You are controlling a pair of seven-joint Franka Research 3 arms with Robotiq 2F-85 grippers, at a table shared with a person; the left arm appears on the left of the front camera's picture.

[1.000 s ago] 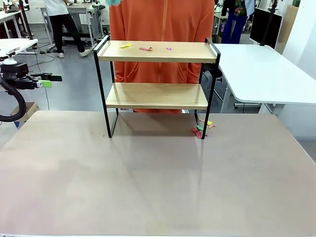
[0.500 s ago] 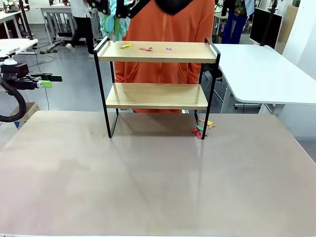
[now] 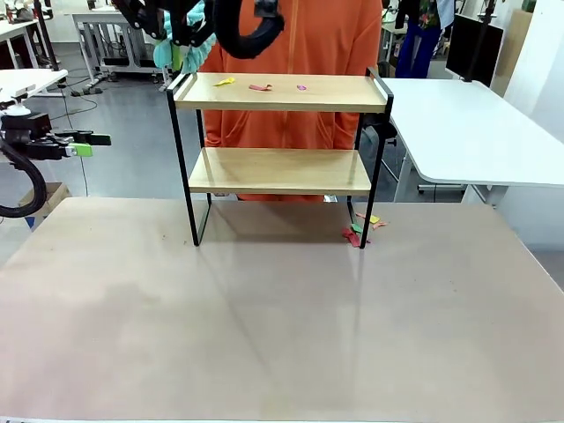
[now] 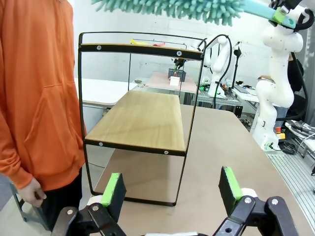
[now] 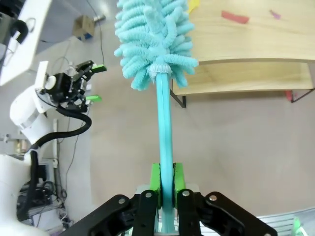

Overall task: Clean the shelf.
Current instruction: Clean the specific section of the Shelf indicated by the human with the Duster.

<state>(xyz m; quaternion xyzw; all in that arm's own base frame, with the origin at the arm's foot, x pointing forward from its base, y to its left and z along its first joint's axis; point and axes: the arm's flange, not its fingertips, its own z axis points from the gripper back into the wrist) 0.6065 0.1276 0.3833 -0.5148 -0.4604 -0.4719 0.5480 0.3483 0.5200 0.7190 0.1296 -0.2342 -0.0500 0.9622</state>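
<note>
While my right claw is clamped shut on the handle of the teal duster, the fluffy head hangs at the left end of the shelf, just above the top board and about at its raised side rail. The shelf stands at the far side of the bench, right in front of the person in the orange top. Its long axis runs straight across my view from left to right.

What matters is that everything to be swept lies rightward of the duster head along that board: a yellow scrap nearest, then a red one, then a small pink one. I judge the stroke must run along the board's length toward the right rail, with the head lowered onto the wood.

My left claw gapes wide and holds nothing. It sits off the bench's left edge, well apart from the shelf, so the right arm is the nearer one. More scraps lie on the bench by the shelf's right foot.
</note>
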